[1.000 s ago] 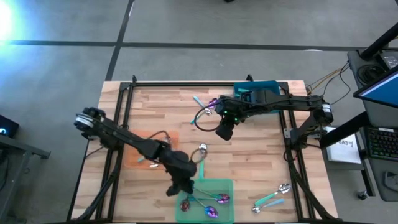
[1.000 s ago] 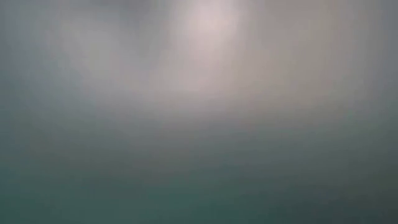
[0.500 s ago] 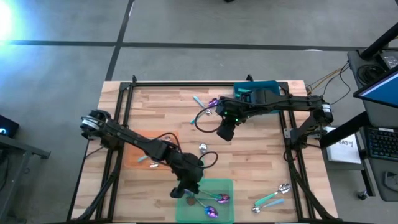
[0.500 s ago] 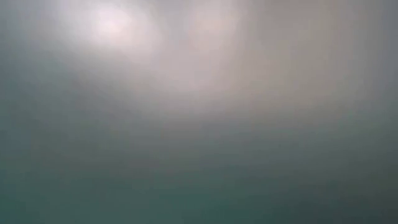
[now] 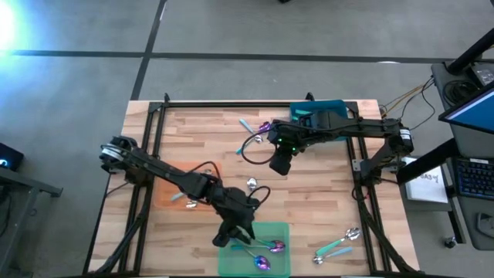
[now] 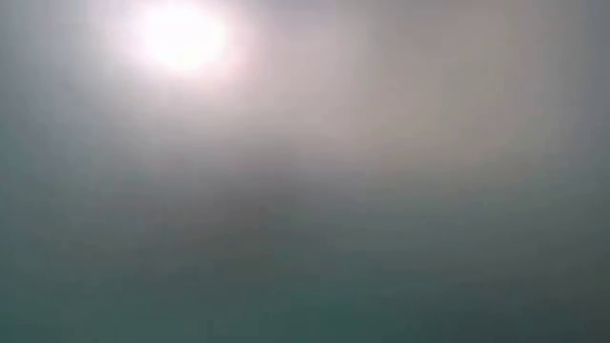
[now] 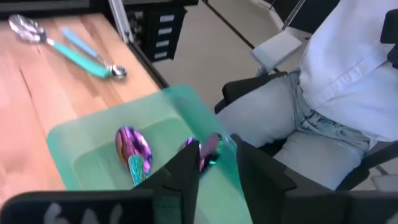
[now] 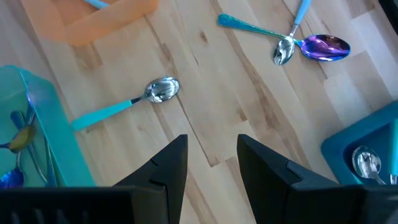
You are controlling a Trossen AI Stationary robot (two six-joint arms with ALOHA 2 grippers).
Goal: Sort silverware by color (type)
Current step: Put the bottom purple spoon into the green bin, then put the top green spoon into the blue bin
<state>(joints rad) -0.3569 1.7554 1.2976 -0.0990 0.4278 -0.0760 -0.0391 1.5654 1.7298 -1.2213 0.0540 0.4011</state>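
Observation:
My left gripper (image 5: 235, 232) hangs open over the far left part of the green bin (image 5: 270, 232), where several purple-headed spoons (image 5: 275, 247) lie. In the left wrist view one purple spoon head (image 7: 210, 144) shows between my fingertips (image 7: 217, 163), and another purple spoon (image 7: 133, 148) lies beside it in the bin. My right gripper (image 5: 279, 164) waits open and empty above the table's middle. A silver spoon with a teal handle (image 5: 251, 184) lies on the wood; it also shows in the right wrist view (image 8: 158, 90). My left gripper has its fingers over the bin. I cannot tell whether they touch the purple spoon head (image 7: 210, 144).
The orange bin (image 5: 166, 193) lies under my left arm. The teal bin (image 5: 330, 108) stands at the far right and holds a silver spoon (image 8: 367, 163). Spoons lie at the far middle (image 5: 265, 126) and near right (image 5: 340, 245). A seated person (image 7: 323, 93) is beyond the table's near edge.
My left gripper has gone toward the table's right edge, from the green bin's left edge to over the bin.

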